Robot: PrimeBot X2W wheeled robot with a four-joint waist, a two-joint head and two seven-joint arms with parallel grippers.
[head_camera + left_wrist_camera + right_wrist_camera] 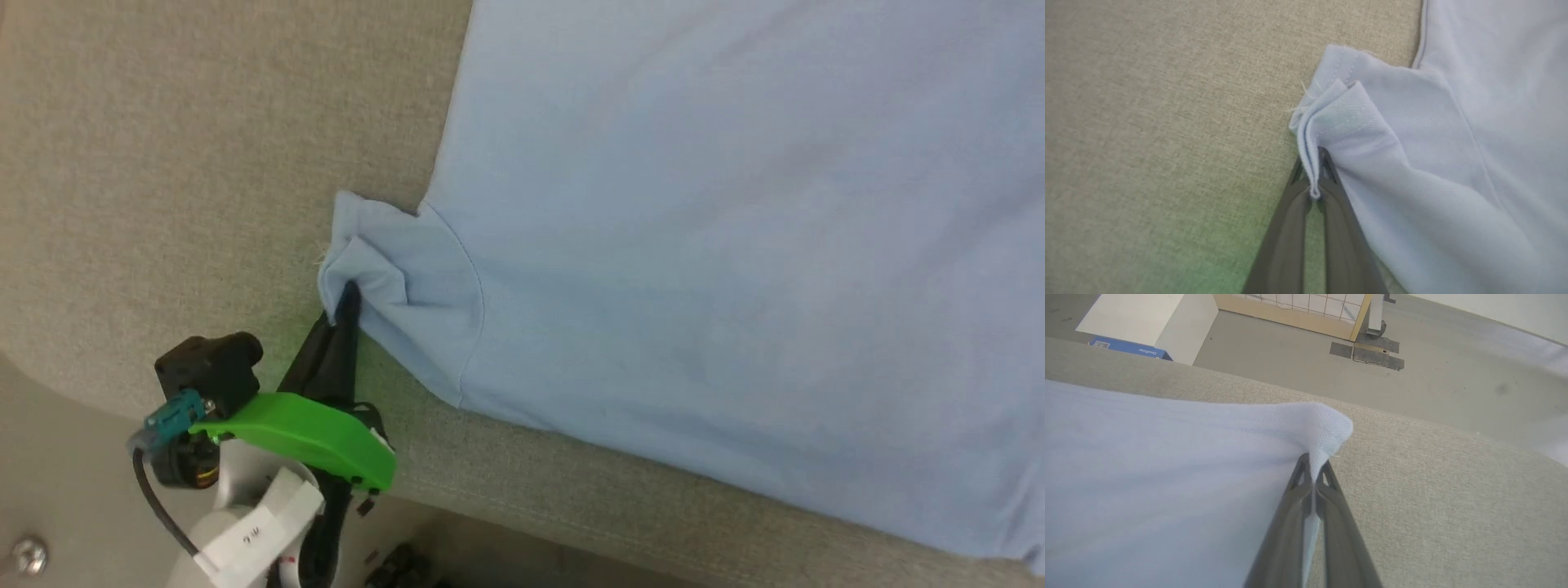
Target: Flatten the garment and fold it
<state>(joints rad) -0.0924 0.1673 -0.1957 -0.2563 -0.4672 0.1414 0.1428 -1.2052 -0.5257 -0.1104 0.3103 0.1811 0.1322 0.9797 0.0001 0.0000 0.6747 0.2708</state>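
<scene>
The garment [718, 245] is a light blue knit shirt spread flat over a beige fabric surface [180, 163], filling the right of the head view. Its short sleeve sticks out at the left, bunched at the cuff. My left gripper [347, 298] is shut on that cuff; the left wrist view shows the folded hem [1327, 118] pinched between the two dark fingers [1286, 228]. In the right wrist view my right gripper [1312, 469] is shut on a pointed corner of the garment [1327, 424], which is pulled up into a small peak over the beige surface.
The beige surface's [1453, 490] rounded front edge runs along the lower left of the head view, with grey floor [57, 482] beyond. Across the floor in the right wrist view stand a white block [1151, 318], a blue box [1126, 347] and a tiled panel [1298, 310].
</scene>
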